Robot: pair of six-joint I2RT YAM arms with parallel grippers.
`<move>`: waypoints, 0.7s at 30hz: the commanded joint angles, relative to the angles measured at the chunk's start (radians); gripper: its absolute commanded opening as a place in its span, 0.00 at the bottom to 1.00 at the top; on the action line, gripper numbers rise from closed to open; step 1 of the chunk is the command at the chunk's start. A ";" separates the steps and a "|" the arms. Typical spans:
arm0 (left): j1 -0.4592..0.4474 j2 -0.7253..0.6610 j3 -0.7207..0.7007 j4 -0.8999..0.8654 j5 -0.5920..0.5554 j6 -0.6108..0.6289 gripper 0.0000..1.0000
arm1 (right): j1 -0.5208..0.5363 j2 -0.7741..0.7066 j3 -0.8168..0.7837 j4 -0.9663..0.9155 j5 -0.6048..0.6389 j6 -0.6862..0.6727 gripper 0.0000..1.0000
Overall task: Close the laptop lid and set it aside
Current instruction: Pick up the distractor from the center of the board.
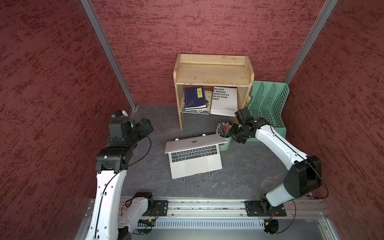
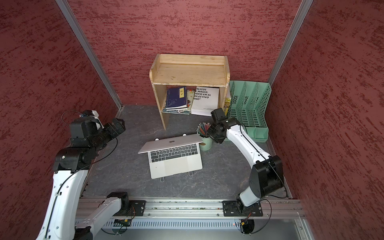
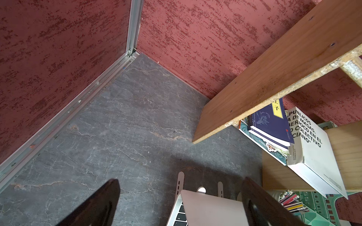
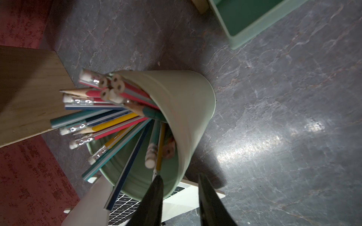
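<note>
Laptop (image 1: 195, 166) hinge crosswise, toward the wooden shelf (image 1: 214, 72)

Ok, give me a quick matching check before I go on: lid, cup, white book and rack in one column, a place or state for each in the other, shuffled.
1 lid
2 cup
3 white book
4 rack

a under the shelf
b half closed
c full of pencils
d far right corner

Pairs: 1-b, 2-c, 3-a, 4-d

pencil cup (image 1: 226, 146) beside laptop lid (image 1: 195, 143), shelf (image 1: 212, 74) behind
</note>
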 commanded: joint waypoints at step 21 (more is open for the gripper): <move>-0.005 -0.025 -0.105 0.126 -0.010 -0.022 1.00 | 0.009 0.137 0.187 -0.174 0.025 0.012 0.15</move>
